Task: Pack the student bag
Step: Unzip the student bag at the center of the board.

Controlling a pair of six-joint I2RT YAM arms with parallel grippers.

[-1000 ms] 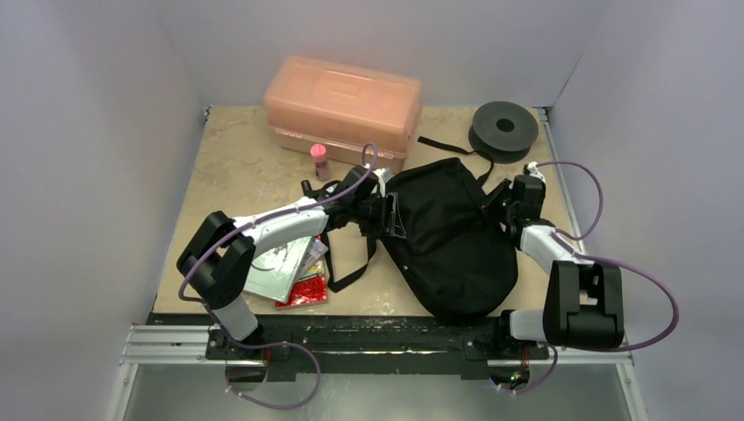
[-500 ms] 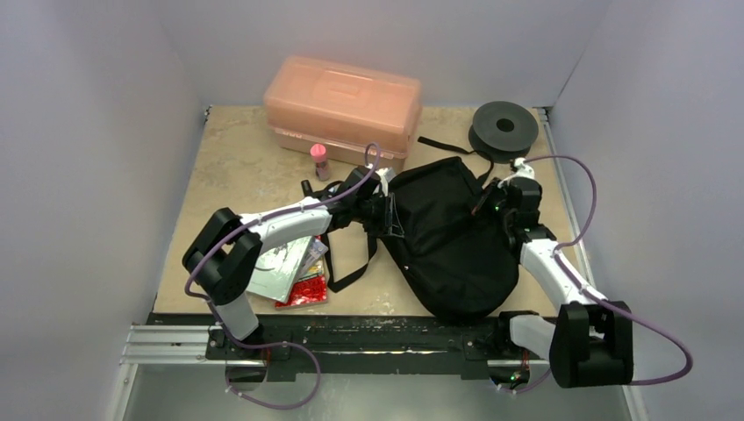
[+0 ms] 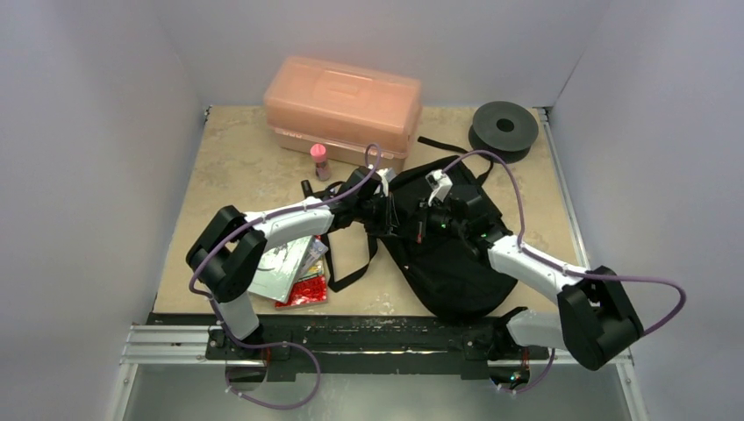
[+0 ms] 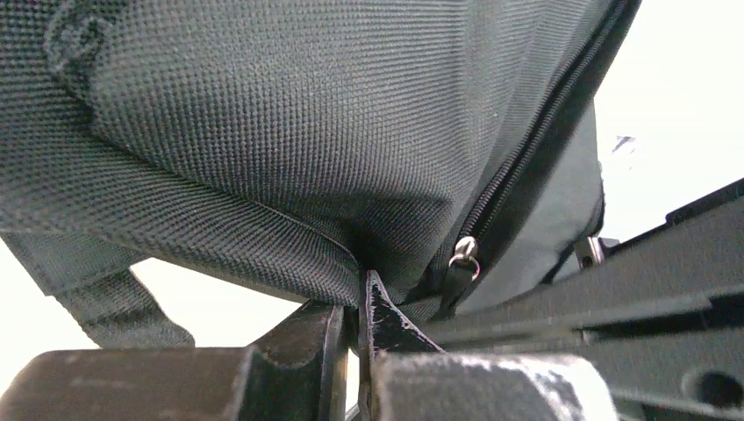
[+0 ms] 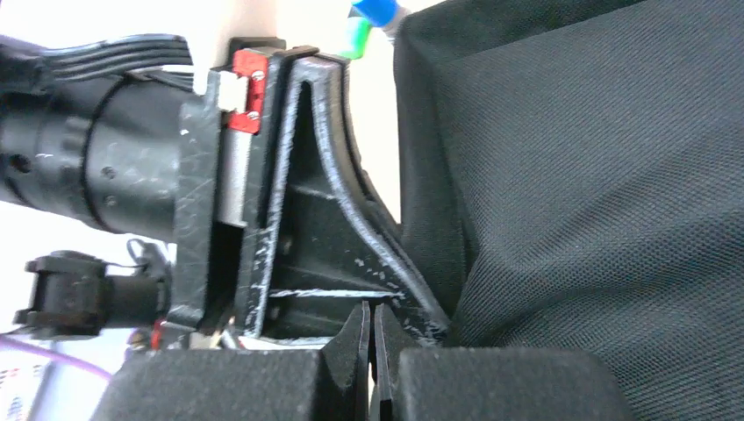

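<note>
The student bag (image 3: pixel 452 259), a soft black backpack, lies right of the table's middle. My left gripper (image 3: pixel 392 214) is at its left edge. In the left wrist view the left gripper (image 4: pixel 358 294) is shut on a fold of the bag's woven fabric (image 4: pixel 263 132), and the zip pull (image 4: pixel 465 253) hangs just right of the pinch. My right gripper (image 3: pixel 422 221) hovers over the bag's upper left part, close to the left one. Seen from the right wrist, the right gripper (image 5: pixel 372 317) is shut with nothing between the pads, facing the left gripper's black body (image 5: pixel 298 219).
A translucent orange-pink box (image 3: pixel 342 103) stands at the back, a small pink bottle (image 3: pixel 319 160) in front of it. A black spool (image 3: pixel 504 129) sits back right. Flat packets (image 3: pixel 285 267) lie under the left arm. A bag strap (image 3: pixel 349 263) loops beside them.
The right arm has swung from the bag's right side across it toward the left gripper, and its jaws have closed. The left gripper has closed on the bag's edge.
</note>
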